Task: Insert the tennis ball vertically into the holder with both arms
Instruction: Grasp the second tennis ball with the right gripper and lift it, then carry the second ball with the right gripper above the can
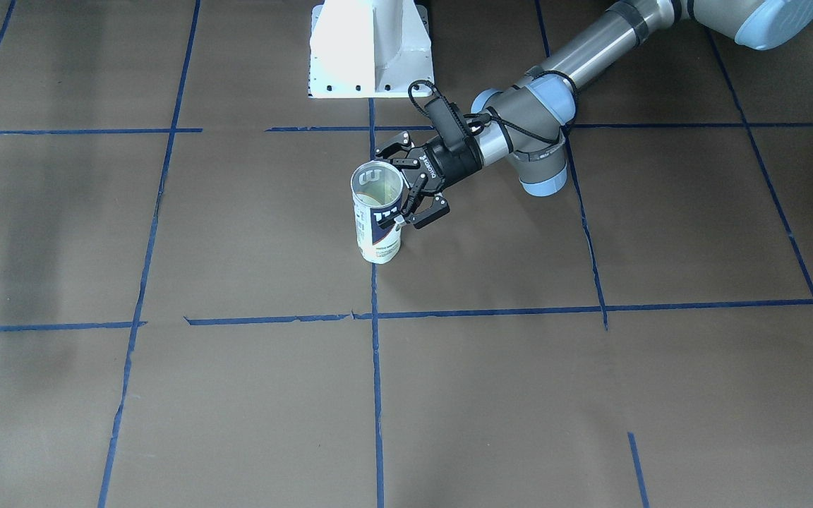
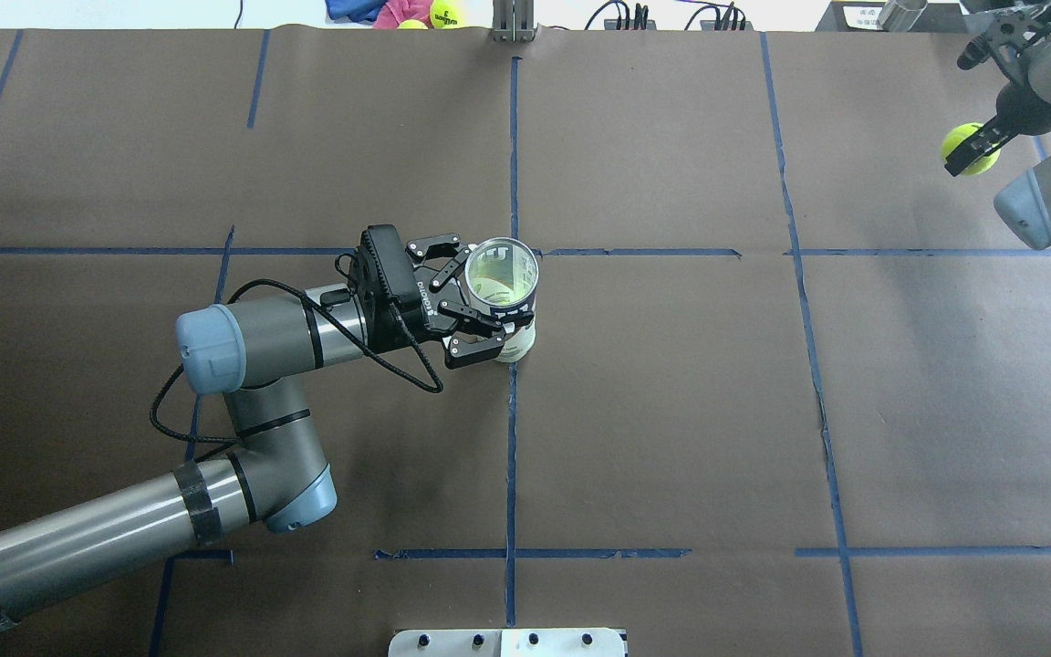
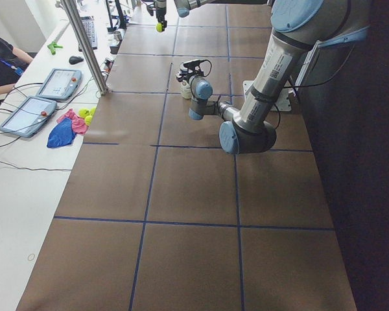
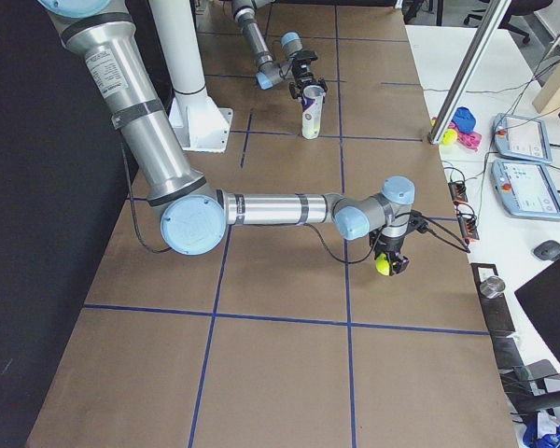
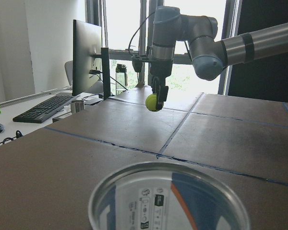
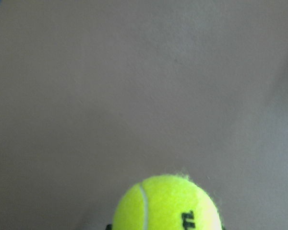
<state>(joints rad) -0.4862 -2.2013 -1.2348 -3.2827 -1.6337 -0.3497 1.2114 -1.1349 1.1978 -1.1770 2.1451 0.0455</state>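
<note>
At mid-table, steadying upright Wilson can (image 2: 516,321) in clamped left gripper (image 2: 480,301); far right, pinching tennis ball (image 6: 165,203) in right gripper (image 2: 972,151). Likely carry stage: must centre over open mouth, then lower.

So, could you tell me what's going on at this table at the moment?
The robot is partway through putting a ball into a holder. Its left claw grips the clear holder, which stands upright, mouth open, near the middle of the table. The right claw holds the tennis ball in the air, well off to the robot's right and far from the holder. The ball is not yet over the opening.
</note>
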